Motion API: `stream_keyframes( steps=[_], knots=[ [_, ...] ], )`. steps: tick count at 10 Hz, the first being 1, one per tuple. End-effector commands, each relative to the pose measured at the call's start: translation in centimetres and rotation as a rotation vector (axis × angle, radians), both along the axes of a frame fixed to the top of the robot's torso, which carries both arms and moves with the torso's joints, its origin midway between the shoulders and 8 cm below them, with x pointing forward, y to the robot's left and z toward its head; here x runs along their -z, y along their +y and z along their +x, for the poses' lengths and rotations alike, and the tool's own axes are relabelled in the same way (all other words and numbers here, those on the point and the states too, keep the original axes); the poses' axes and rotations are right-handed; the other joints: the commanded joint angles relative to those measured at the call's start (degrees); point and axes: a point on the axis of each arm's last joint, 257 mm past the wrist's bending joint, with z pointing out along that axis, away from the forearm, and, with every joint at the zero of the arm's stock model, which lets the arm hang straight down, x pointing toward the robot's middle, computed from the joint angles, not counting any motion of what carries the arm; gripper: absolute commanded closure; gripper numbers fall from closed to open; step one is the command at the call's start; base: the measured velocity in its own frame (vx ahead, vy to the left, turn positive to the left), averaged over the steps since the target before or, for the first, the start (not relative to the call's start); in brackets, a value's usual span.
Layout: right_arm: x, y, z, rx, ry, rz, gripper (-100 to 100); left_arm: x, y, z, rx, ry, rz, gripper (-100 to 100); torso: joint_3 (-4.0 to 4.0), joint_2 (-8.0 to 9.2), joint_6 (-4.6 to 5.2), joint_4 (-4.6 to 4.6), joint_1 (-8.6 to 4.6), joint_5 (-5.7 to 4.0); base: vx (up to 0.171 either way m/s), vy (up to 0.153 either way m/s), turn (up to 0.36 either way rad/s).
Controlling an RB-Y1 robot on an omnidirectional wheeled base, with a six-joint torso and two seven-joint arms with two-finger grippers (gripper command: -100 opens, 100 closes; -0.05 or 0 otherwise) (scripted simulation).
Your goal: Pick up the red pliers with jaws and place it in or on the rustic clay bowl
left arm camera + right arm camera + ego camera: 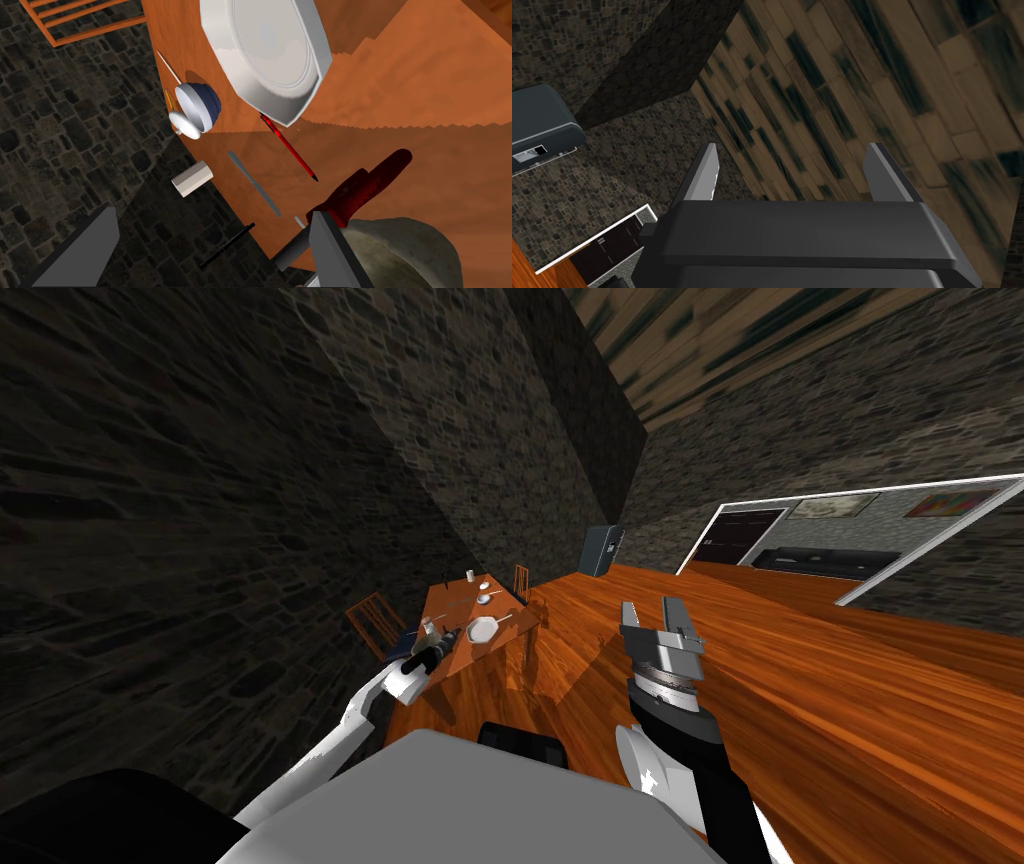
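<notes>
**Left wrist view, stage of the task.** The red pliers lie at the rim of the clay bowl, with the handles running out from the bowl over the table. I cannot tell whether they bear on the rim or lie just beside it. If they bear on it, I judge the placing all but done, with only my withdrawal left. If not, grasp, lift and drop all remain.

**Jaws.** My left gripper is spread wide and pinches nothing. One of its fingers stands against the pliers just beside the bowl, the other well apart from it. A red pen, a grey knife and a white plate lie beyond the bowl. My right gripper is spread and empty, raised well apart from the bowl.
</notes>
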Motion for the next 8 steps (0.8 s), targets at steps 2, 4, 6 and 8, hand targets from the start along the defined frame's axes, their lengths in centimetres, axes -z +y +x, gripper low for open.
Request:
stream_keyframes(
  steps=[2,4,6,8],
  knots=[
    [0.0,0.0,0.0,0.0,0.0,0.0,0,2.1,2.4,-1.2,-0.024,0.094,0.046,-100,0.01,0.03,-0.01,0.0,0.01,0.0,0.033,0.007,-0.05],
    [0.0,0.0,0.0,0.0,0.0,0.0,0,3.9,5.2,-2.6,-0.048,0.191,0.1,-100,-0.06,-0.1,0.01,-0.02,0.08,0.02,0.074,0.026,-0.097],
    [0.0,0.0,0.0,0.0,0.0,0.0,0,4.8,6.8,-3.6,-0.064,0.249,0.127,-100,-0.07,-0.11,-0.01,-0.03,0.05,0.02,0.054,0.008,-0.053],
    [0.0,0.0,0.0,0.0,0.0,0.0,0,5.6,8.2,-4.5,-0.077,0.297,0.151,-100,-0.08,-0.15,0.0,-0.03,0.03,0.01,0.067,0.012,-0.075]
  ],
)
